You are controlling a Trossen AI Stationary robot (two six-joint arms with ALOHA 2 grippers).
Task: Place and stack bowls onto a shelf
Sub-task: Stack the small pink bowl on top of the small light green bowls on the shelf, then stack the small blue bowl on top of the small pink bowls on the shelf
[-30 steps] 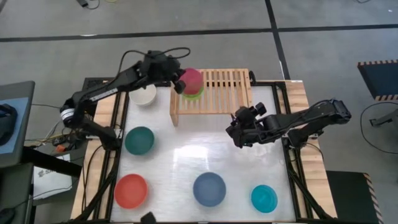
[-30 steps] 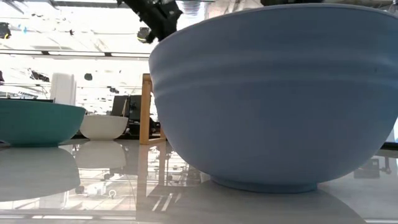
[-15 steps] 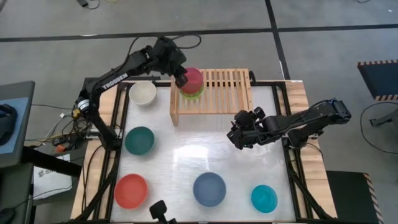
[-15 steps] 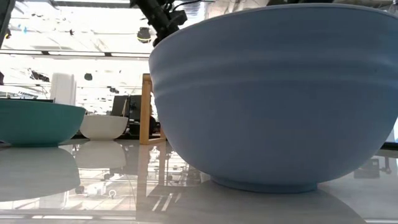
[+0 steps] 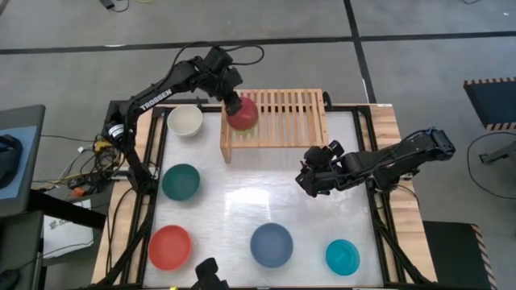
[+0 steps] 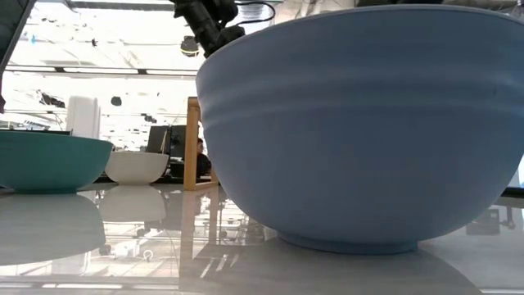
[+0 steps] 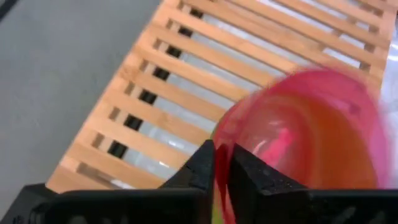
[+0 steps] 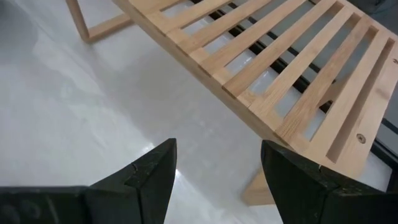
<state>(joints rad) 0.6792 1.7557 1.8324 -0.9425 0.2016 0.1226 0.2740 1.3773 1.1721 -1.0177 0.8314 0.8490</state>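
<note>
My left gripper (image 5: pixel 234 103) (image 7: pixel 219 151) is over the left end of the pale slatted shelf (image 5: pixel 290 113) (image 7: pixel 186 68), starting to open on the magenta bowl (image 5: pixel 243 115) (image 7: pixel 311 130). Only a sliver of the lime green bowl (image 7: pixel 214 214) shows beneath the magenta one. My right gripper (image 5: pixel 311 180) (image 8: pixel 217 165) hovers open above the bare table, just near of the shelf's right half (image 8: pixel 280 68). The white (image 5: pixel 185 121), dark teal (image 5: pixel 181 181), red (image 5: pixel 169 246), slate blue (image 5: pixel 271 244) and cyan (image 5: pixel 343 256) bowls stand on the table. The yellow bowl is out of view. My left gripper is at the magenta bowl's rim (image 7: pixel 219 127) on its far-left side, one finger (image 7: pixel 255 177) inside the bowl and one (image 7: pixel 199 168) outside. The fingers come from above, slanting down. The bowl sits over the lime green bowl on the shelf; whether it rests in it I cannot tell.
In the low view the slate blue bowl (image 6: pixel 360 123) fills most of the picture, with the teal bowl (image 6: pixel 49 160), the white bowl (image 6: pixel 137 166) and a shelf leg (image 6: pixel 192 143) behind. The shelf's middle and right slats are bare. Open tabletop (image 5: pixel 258 197) lies between the bowls.
My left gripper has moved the magenta bowl slightly toward the table's near-left and down, so it now covers almost all of the lime green bowl; the left arm's elbow has swung toward the far edge. The gripper is starting to open on the rim.
</note>
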